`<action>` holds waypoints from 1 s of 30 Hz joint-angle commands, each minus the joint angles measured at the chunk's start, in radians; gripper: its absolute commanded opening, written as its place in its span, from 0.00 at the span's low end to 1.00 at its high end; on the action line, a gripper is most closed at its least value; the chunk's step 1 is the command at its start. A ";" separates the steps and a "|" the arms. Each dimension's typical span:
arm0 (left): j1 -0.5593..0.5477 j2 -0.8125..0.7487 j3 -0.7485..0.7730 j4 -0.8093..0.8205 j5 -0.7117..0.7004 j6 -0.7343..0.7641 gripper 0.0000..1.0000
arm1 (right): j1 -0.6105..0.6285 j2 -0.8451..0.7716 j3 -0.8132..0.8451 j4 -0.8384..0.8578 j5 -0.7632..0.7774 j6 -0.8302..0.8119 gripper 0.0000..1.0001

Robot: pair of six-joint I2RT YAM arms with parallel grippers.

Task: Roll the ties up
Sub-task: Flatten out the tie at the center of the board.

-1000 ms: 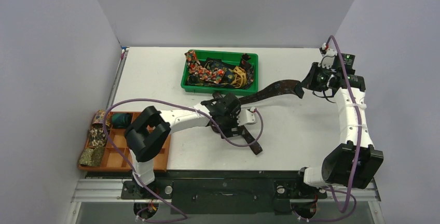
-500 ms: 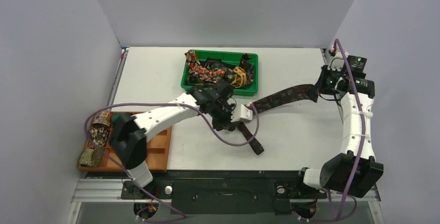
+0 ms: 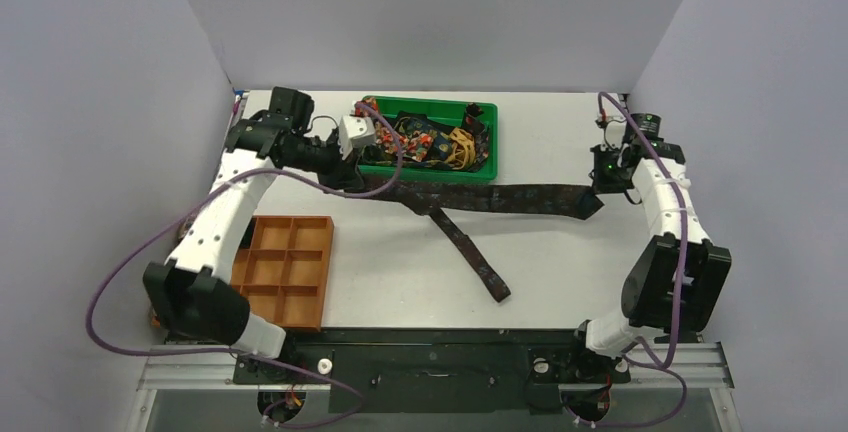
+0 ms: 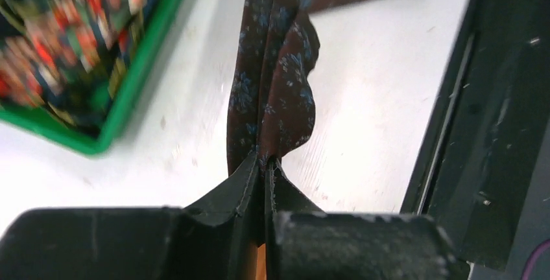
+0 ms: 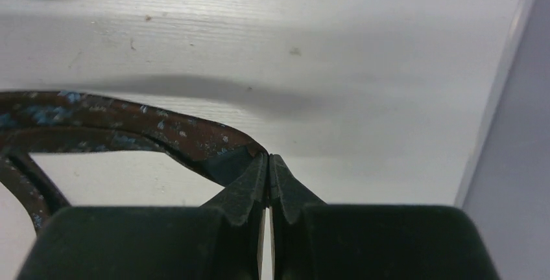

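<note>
A dark brown tie [image 3: 500, 197] with small blue flecks is stretched left to right across the table, just in front of the green bin. Its narrow tail [image 3: 470, 257] trails toward the near edge. My left gripper [image 3: 358, 178] is shut on the tie's folded left part; in the left wrist view the tie [image 4: 269, 92] bunches out of the closed left gripper [image 4: 266, 161]. At the right side, my right gripper [image 3: 598, 190] is shut on the wide end. The right wrist view shows that end of the tie [image 5: 130, 124] pinched at the tips of the right gripper [image 5: 268, 158].
The green bin [image 3: 478, 110] at the back holds several more ties [image 3: 420, 142], red floral, navy and yellow. An orange compartment tray [image 3: 285, 267] sits at the near left, partly behind my left arm. The table's right edge [image 5: 499, 98] runs close to my right gripper.
My left gripper shut on the tie and swung from mid-table to the back left, drawing it out straight. The right gripper shifted a little nearer with the wide end.
</note>
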 commanded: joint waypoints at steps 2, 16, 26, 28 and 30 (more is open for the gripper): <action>0.120 0.129 -0.166 0.153 -0.163 0.041 0.02 | 0.064 0.012 0.002 0.176 0.023 0.063 0.00; 0.142 0.291 -0.114 0.123 -0.310 0.332 0.57 | 0.103 0.127 -0.088 0.208 -0.018 0.047 0.00; -0.268 0.186 -0.230 0.345 -0.193 0.310 0.63 | 0.097 0.139 -0.075 0.199 -0.074 0.093 0.00; -0.342 0.289 -0.182 0.339 -0.160 0.331 0.63 | 0.096 0.141 -0.068 0.193 -0.092 0.100 0.00; -0.426 0.371 -0.107 0.319 -0.129 0.345 0.62 | 0.095 0.143 -0.064 0.185 -0.103 0.103 0.00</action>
